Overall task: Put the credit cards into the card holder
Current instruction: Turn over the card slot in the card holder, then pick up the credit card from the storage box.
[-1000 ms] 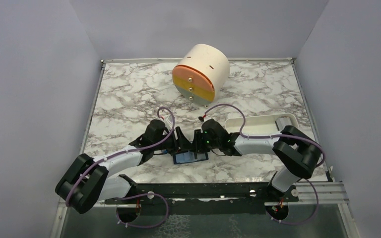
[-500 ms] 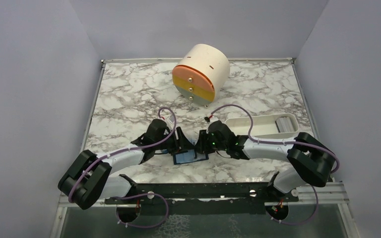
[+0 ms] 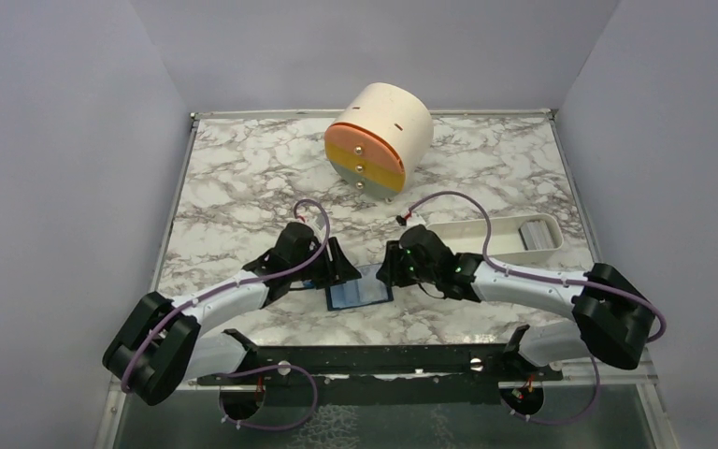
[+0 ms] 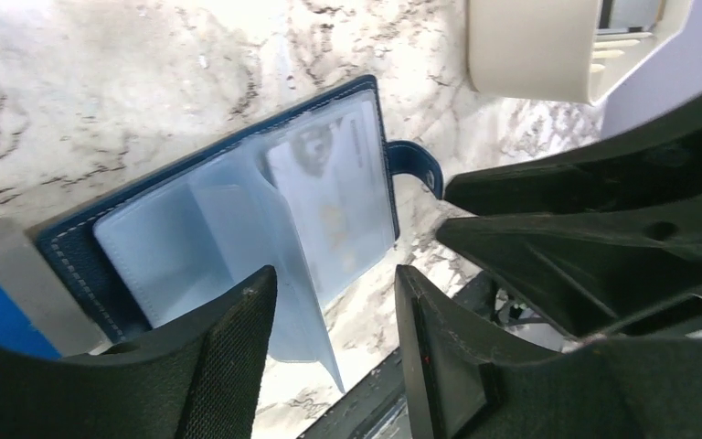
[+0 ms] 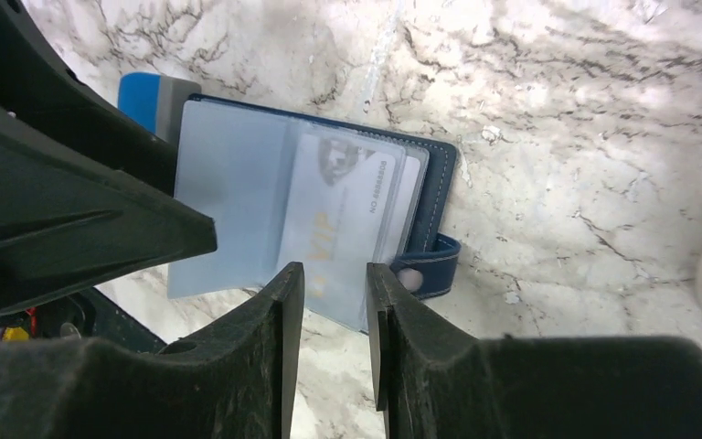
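Note:
The navy card holder (image 3: 359, 296) lies open on the marble between my two grippers, pale blue-grey sleeves up. In the right wrist view a pale credit card (image 5: 340, 215) with gold lettering sits in a sleeve of the holder (image 5: 439, 197), near the snap tab (image 5: 425, 274). The card (image 4: 334, 197) also shows in the left wrist view. My right gripper (image 5: 334, 274) is narrowly open and empty, tips just off the card's near edge. My left gripper (image 4: 334, 283) is open; a loose sleeve flap (image 4: 292, 302) hangs by its left finger. No other cards are in view.
A small bright blue block (image 5: 140, 94) with a grey end touches the holder's left side. A white oblong tray (image 3: 495, 238) lies at the right. A cream drum-shaped drawer unit (image 3: 379, 131) stands at the back. The black frame rail (image 3: 374, 360) runs along the near edge.
My right gripper has drawn back to the right to the holder's edge and its arm has swung outward. My left gripper has shifted a little left. More of the open holder shows.

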